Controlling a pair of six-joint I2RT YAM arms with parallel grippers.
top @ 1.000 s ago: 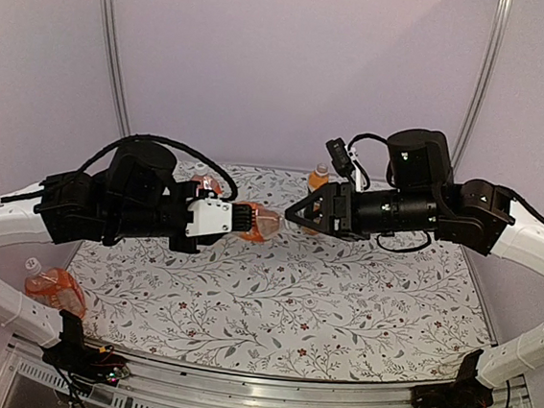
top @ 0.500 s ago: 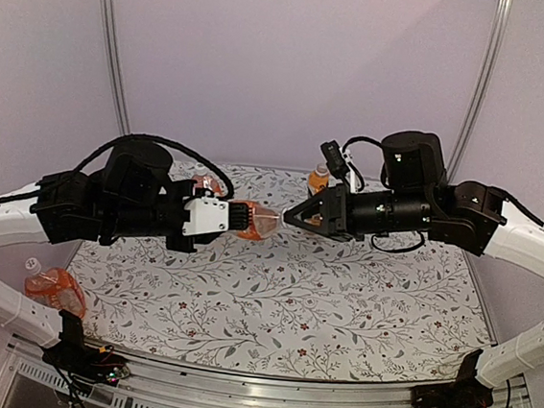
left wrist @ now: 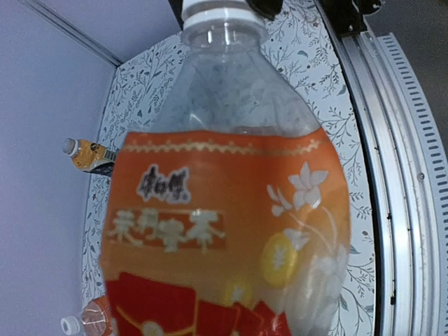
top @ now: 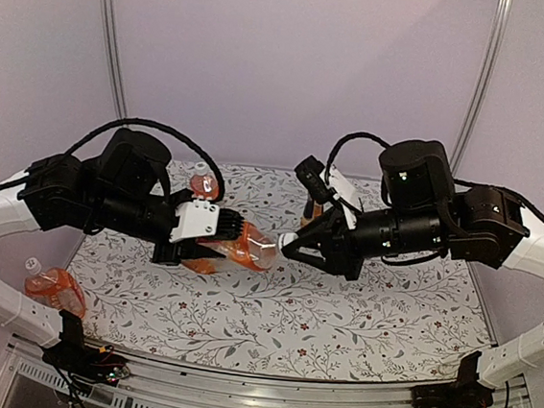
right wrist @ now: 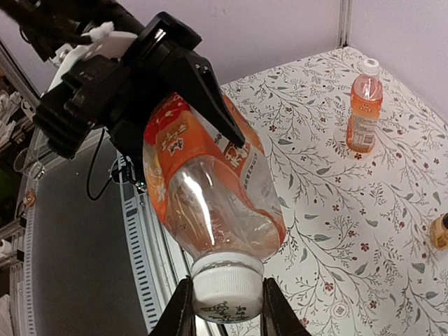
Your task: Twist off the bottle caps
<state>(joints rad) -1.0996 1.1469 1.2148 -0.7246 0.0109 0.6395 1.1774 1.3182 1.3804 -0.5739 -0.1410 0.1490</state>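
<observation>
Floral tabletop [top: 357, 318] below, and both arms meet in mid-air above it! Left pincer [top: 230, 243] clenched around a squat orange bottle [top: 256, 251], held sideways. Right pincer [top: 288, 242] clamps its white cap [right wrist: 227, 287]. Another bottle [right wrist: 364, 112] stands upright, well apart.
</observation>
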